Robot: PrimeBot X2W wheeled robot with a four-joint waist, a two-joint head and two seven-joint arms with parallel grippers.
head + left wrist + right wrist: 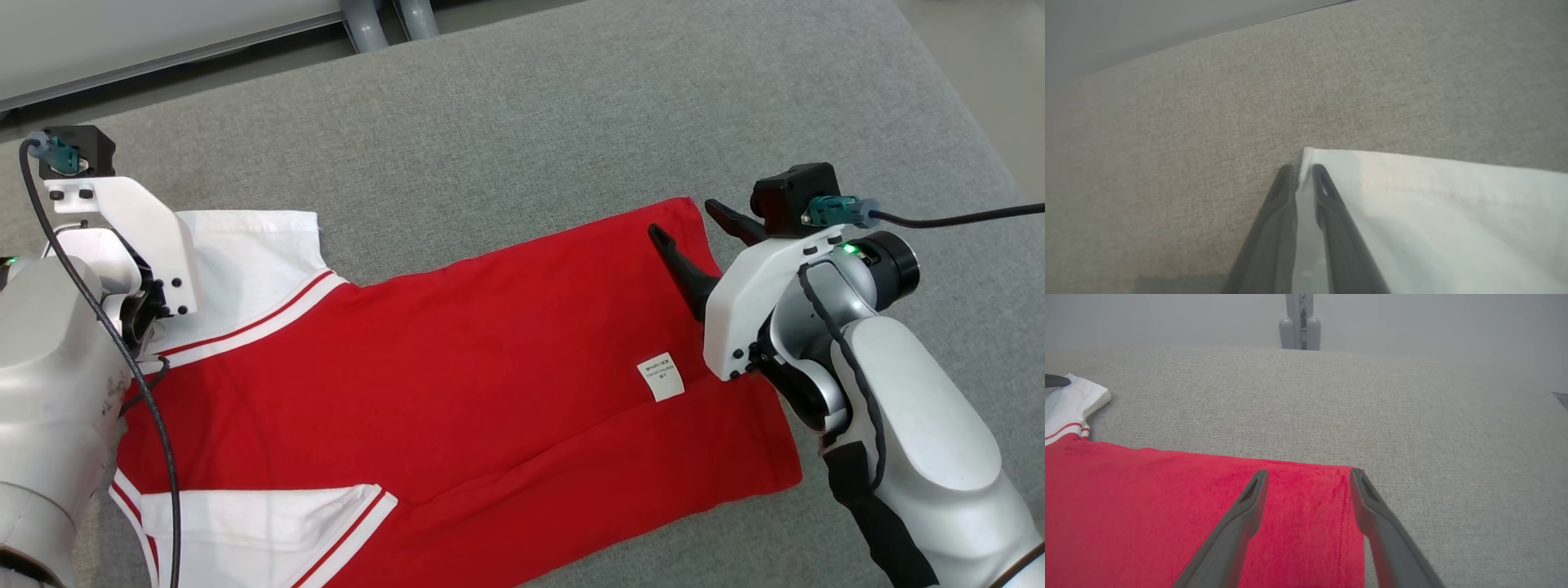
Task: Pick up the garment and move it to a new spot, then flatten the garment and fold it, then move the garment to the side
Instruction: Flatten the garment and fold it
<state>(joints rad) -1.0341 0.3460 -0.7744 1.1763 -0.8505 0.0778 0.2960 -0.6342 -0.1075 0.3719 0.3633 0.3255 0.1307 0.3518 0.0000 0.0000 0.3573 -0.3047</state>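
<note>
Left pincer (1302, 173) closing on white sleeve corner (1343, 161) of red-and-white cotton shirt (457, 343); right pincer (1308, 479) released, straddling red hem corner (1336, 478) (likely paired grips for folding).

The head camera looked steeply down on the grey surface (522, 98), taking in the garment (457, 351). The left wrist camera sat close over its white sleeve (1433, 212); the right wrist camera looked low across its red hem (1310, 506) toward the far edge, sharing that sleeve.
</note>
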